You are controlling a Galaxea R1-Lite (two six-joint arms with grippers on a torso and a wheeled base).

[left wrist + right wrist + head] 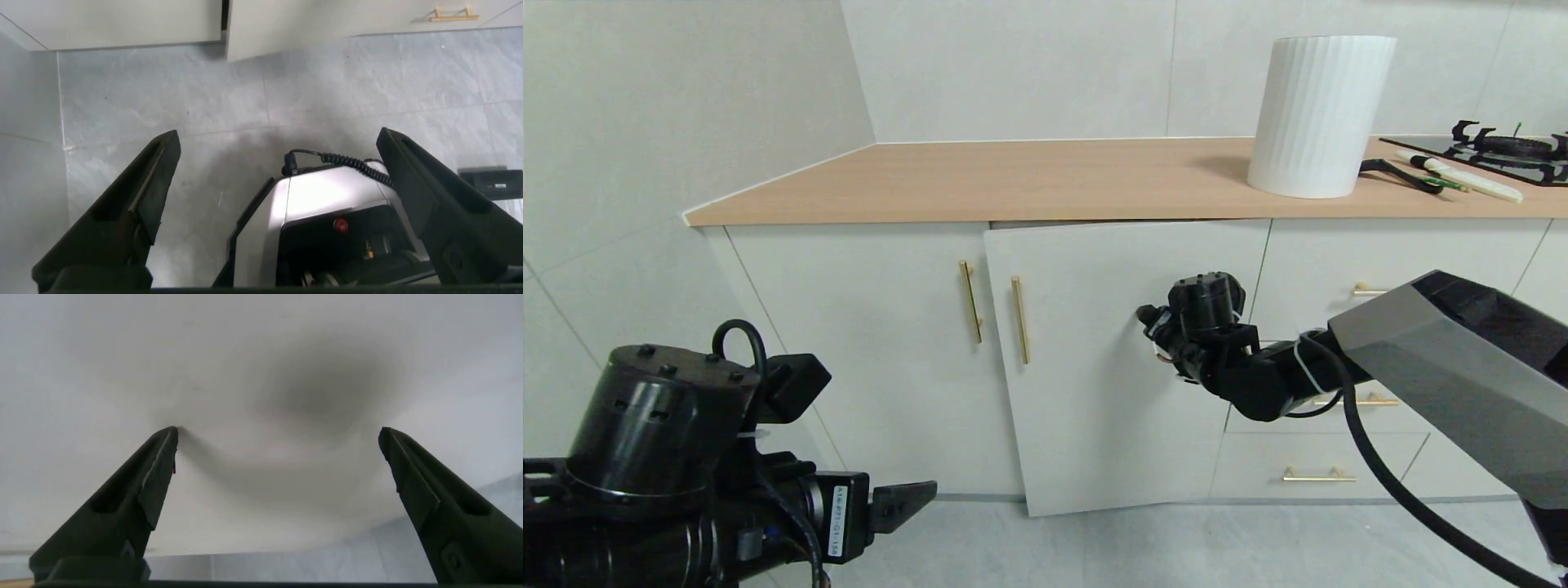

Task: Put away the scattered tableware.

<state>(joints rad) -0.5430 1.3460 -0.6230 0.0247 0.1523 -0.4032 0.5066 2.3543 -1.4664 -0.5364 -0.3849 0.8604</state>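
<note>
Right gripper (278,445): centre-right of the frame, arm stretched forward, spread wide, tips at the ajar cabinet door (1111,392).
Left gripper (278,147): lower left, held low, spread above the floor (245,98).

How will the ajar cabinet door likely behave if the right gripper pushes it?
The cabinet door looks like a rigid flat panel, so it should swing whole rather than flex. Its handle is at the left edge, suggesting right-side hinges; the right gripper, mid-panel, would likely need a firmer push. The smooth face may be slippery.
</note>
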